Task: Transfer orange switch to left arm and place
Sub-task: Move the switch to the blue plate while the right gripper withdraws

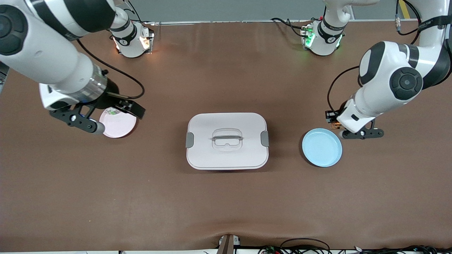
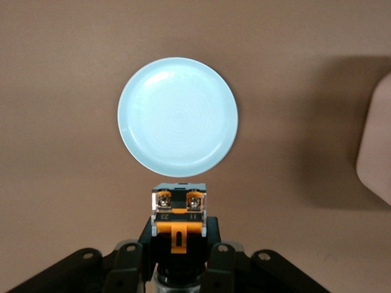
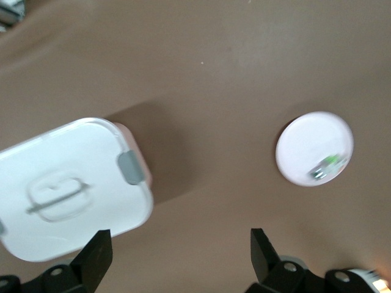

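We are holding the switch (image 2: pixel 178 218) clenched in our left gripper (image 2: pixel 178 259), its long axis running straight out from the fingers, terminal end outward. The blue plate (image 2: pixel 177 116) is lying on the surface just ahead of that gripper, so a short forward and downward move looks enough. Our right gripper (image 3: pixel 177 250) is drawing away, released, over the pink plate (image 1: pixel 118 124), with the box (image 1: pixel 227 140) sitting between the arms.

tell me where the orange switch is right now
The orange switch is clamped in the left claw, held in the air beside the blue plate toward the left arm's end of the table, well clear of the white box.
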Available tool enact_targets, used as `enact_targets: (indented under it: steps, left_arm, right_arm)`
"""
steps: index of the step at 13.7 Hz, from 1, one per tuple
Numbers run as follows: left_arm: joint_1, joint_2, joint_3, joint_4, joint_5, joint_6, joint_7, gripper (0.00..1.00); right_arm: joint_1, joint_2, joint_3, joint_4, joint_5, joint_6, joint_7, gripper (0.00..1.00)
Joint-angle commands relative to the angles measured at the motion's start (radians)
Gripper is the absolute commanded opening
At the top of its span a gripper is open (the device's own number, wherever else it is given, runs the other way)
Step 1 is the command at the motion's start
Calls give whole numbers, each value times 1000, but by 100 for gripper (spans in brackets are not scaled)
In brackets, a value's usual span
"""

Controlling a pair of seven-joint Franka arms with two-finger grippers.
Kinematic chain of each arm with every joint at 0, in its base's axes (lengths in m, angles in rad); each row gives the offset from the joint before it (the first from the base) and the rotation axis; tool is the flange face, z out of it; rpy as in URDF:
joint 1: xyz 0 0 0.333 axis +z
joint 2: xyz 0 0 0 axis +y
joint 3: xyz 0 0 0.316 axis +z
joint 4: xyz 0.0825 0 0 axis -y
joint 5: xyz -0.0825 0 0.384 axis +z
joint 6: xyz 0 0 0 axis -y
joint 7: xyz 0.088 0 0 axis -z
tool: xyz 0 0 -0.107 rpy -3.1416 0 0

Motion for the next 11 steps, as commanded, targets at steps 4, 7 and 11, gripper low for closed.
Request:
enact_targets:
  steps: [4,7,11]
  left_arm:
    - [18,-31,-11,-134,85,228,-431,0]
    - [38,1,-12,-145,74,288,-661,0]
    - [40,94,-11,-143,69,372,-889,0]
  right_arm:
    - [-226,-72,16,-24,-34,-95,-494,100]
    - [-319,-94,17,-24,-34,-124,-603,100]
    - [-355,-114,16,-35,-51,-129,-623,100]
